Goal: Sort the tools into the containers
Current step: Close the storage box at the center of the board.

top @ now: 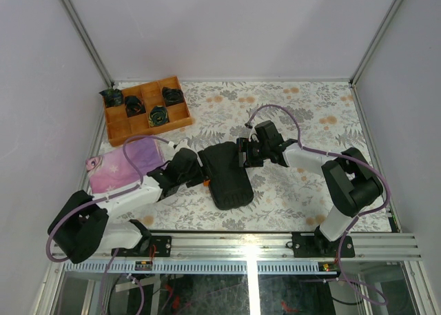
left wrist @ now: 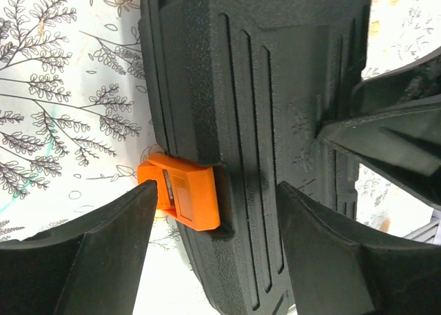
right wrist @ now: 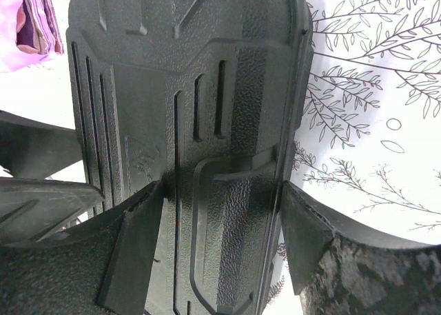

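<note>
Left gripper (left wrist: 217,194) fills my near view, jaws released and standing apart either side of the orange tab (left wrist: 180,199) on the shut black case (left wrist: 262,87), which lies mid-table. Right gripper (right wrist: 220,194) is closed on the case's edge, holding it. I judge we're at unlatching, and next I must catch that tab and lift. No tools show, and I can't identify the dark lumps in the wooden tray (top: 117,130).
</note>
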